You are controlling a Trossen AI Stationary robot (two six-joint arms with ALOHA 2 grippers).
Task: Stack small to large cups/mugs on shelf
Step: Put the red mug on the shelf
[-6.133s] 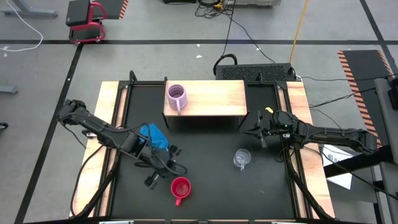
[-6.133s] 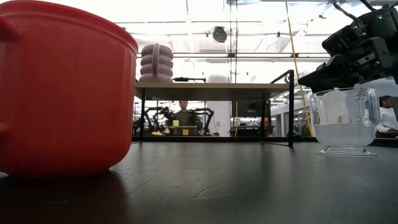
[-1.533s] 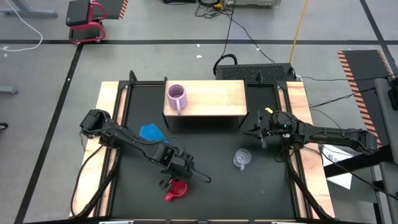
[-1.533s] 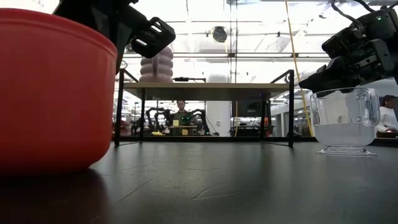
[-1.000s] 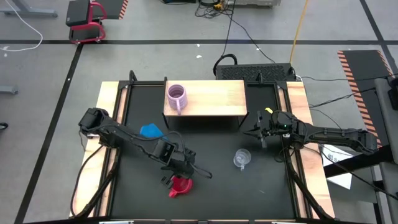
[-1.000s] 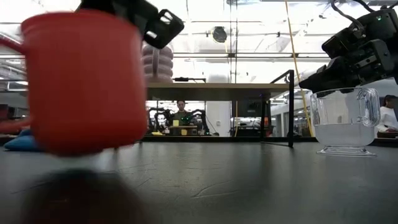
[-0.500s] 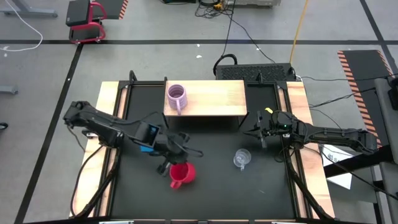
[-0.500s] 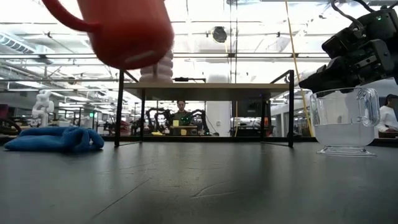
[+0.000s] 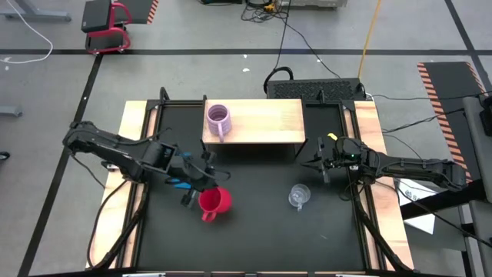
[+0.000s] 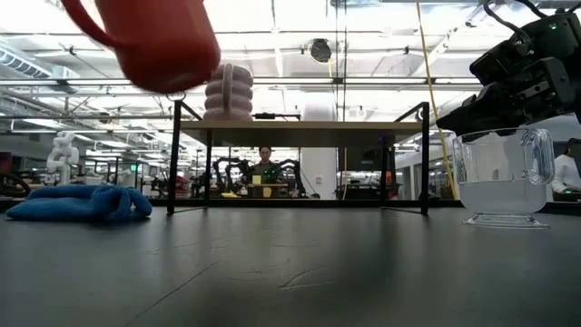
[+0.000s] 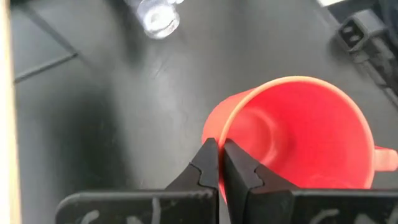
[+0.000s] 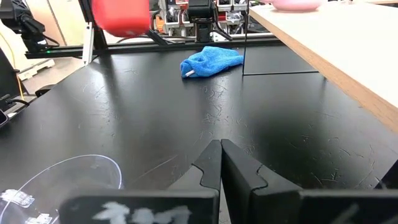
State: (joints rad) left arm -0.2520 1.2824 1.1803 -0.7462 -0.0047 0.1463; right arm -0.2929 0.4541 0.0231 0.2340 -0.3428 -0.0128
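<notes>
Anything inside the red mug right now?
Nothing: the left wrist view shows the red mug with a bare interior, left gripper jaws pinching its rim. The bottom nearest the jaws is hidden.

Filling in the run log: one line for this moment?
left hand: shut on red mug rim, lifted | right hand: shut, idle | lilac mug: on shelf

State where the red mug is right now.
In the high view, the red mug hangs above the table's left-centre, gripped at its rim by the left claw, near the blue cloth.
</notes>
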